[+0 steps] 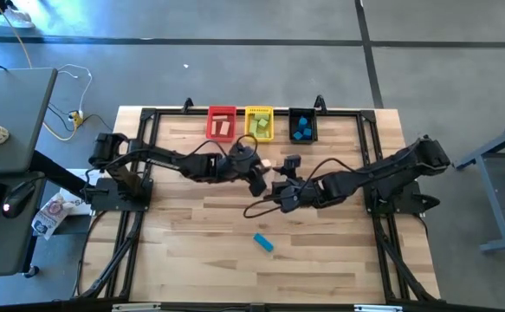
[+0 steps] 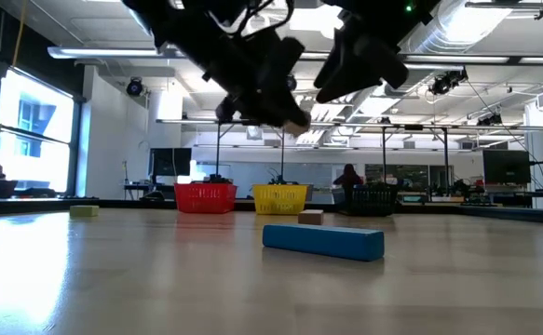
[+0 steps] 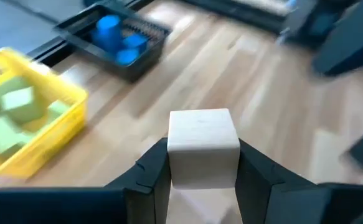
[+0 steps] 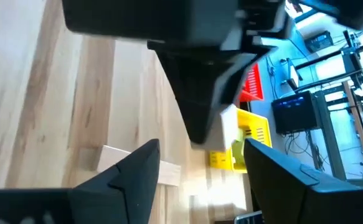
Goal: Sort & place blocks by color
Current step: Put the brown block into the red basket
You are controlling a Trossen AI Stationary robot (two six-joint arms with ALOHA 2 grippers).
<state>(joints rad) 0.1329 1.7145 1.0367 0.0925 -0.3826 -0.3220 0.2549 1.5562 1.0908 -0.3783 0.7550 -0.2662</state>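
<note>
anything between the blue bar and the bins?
In the low view one small wood block lies on the table between the blue bar and the yellow bin; otherwise bare wood.

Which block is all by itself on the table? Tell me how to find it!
Start at the three bins, red bin, yellow bin and black bin, along the table's far edge. Come straight toward the near edge, past both arms. There lies a blue bar flat on the bare wood, the only blue block outside a bin.
</note>
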